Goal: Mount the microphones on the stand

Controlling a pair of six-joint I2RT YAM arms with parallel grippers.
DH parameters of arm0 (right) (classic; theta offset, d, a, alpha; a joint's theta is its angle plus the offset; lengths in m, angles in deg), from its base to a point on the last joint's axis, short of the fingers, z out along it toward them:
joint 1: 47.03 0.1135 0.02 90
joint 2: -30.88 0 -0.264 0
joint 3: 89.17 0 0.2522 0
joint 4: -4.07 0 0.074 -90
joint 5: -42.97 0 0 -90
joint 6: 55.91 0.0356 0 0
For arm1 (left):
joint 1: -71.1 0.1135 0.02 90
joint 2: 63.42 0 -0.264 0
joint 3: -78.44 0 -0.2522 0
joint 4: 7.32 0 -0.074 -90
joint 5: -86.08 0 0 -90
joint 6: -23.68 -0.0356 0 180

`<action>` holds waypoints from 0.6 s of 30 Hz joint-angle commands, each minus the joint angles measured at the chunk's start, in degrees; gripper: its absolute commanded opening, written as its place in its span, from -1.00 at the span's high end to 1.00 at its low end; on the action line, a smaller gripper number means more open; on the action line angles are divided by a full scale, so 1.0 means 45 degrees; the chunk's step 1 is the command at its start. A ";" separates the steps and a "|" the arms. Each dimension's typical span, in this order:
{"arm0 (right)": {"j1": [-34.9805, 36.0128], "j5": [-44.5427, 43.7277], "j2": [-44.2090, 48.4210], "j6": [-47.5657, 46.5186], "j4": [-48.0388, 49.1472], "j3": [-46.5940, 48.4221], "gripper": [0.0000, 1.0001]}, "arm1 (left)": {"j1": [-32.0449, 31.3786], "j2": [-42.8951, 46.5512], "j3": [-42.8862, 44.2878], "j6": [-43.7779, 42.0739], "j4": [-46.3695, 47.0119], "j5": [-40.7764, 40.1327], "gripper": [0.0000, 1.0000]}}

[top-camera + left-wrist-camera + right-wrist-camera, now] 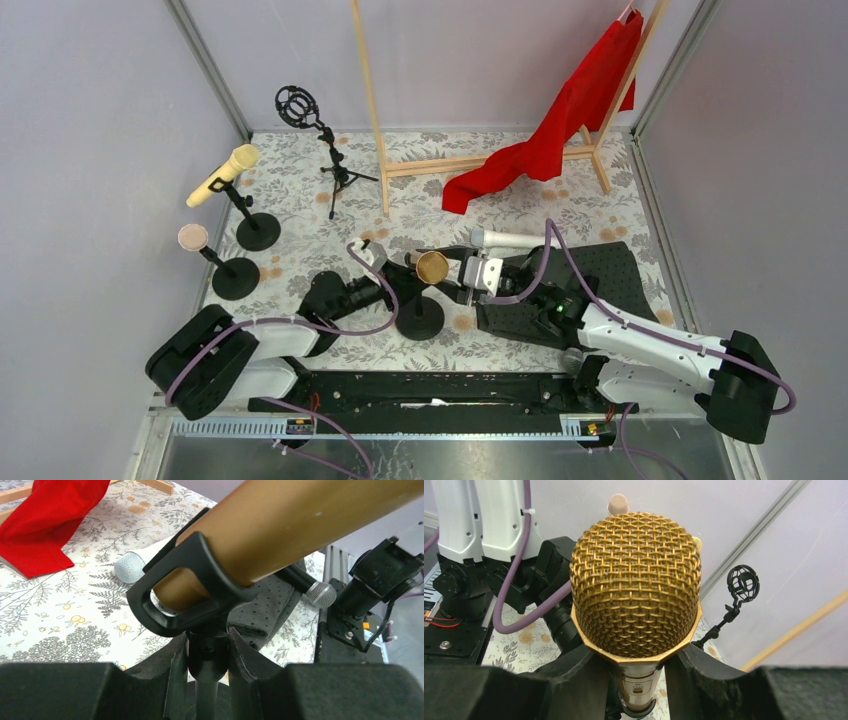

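With right hand [636,680], grips the gold microphone [636,585] just under its mesh head. With left hand [207,662], clamps the stem of the stand [420,320] below the clip [212,567], gold body seated inside, mid-bench [300,200]. At one o'clock, lying flat: white microphone [510,240].

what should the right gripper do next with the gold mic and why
Probably slide the gold mic slightly deeper into the clip: its tail only just sits in the loop, the right gripper grips it under the head, and the left gripper steadies the stand.
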 commanded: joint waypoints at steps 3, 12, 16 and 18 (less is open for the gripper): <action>0.0562 -0.2456 -0.0545 -0.0847 -0.3896 0.0210 1.00 | -0.0098 0.1375 0.0469 -0.2028 -0.0731 -0.0761 1.00; 0.0745 -0.3768 -0.1122 0.0176 -0.4181 0.0061 1.00 | -0.0276 0.1411 0.0127 -0.2652 -0.0668 -0.0948 1.00; 0.0746 -0.4218 -0.1270 0.0678 -0.4767 0.0235 1.00 | -0.0435 0.1569 -0.0026 -0.3162 -0.0935 -0.1175 1.00; 0.0746 -0.4333 -0.1409 0.0767 -0.4845 0.0125 1.00 | -0.0466 0.1581 -0.0185 -0.3239 -0.0759 -0.1220 1.00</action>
